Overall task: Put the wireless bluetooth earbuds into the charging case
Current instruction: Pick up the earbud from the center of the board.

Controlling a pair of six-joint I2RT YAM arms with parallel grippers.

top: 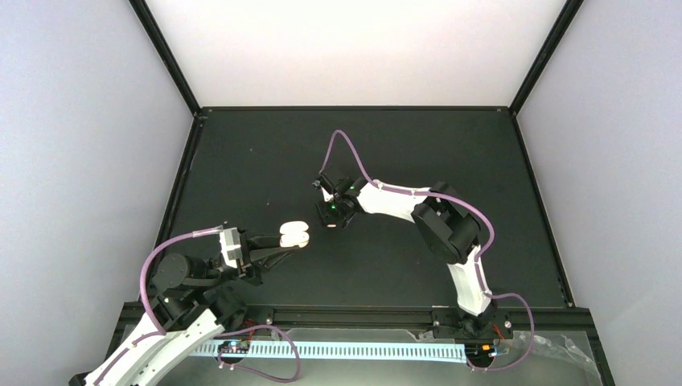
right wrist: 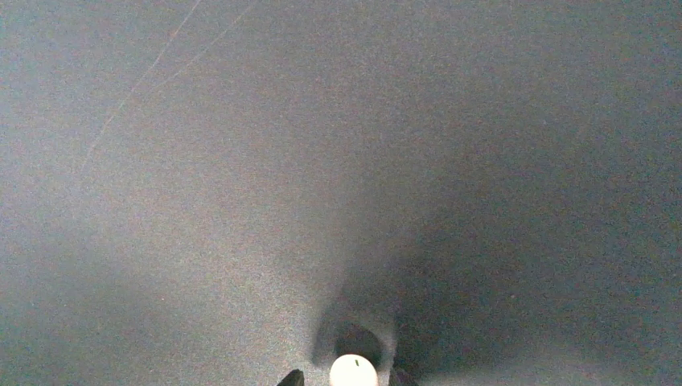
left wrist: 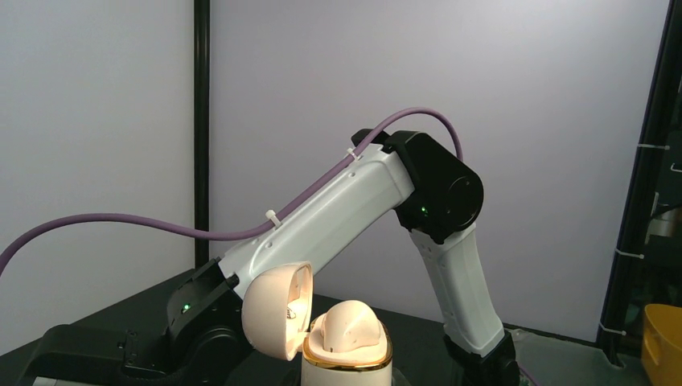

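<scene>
The charging case (top: 295, 233) is pale beige with a gold rim (left wrist: 347, 362). Its lid (left wrist: 273, 310) is swung open to the left. One beige earbud (left wrist: 354, 322) sits in the base. My left gripper (top: 288, 244) is shut on the case and holds it upright left of the mat's middle; its fingers do not show in the left wrist view. My right gripper (top: 333, 212) points down at the mat a little right of the case. A white earbud (right wrist: 354, 372) sits between its fingertips (right wrist: 292, 377), just above the mat. Other earbuds are out of view.
The black mat (top: 386, 145) covers the table inside a black frame with white walls. The right arm (left wrist: 362, 201) stretches behind the case in the left wrist view. A yellow object (left wrist: 663, 342) stands off the table at the far right.
</scene>
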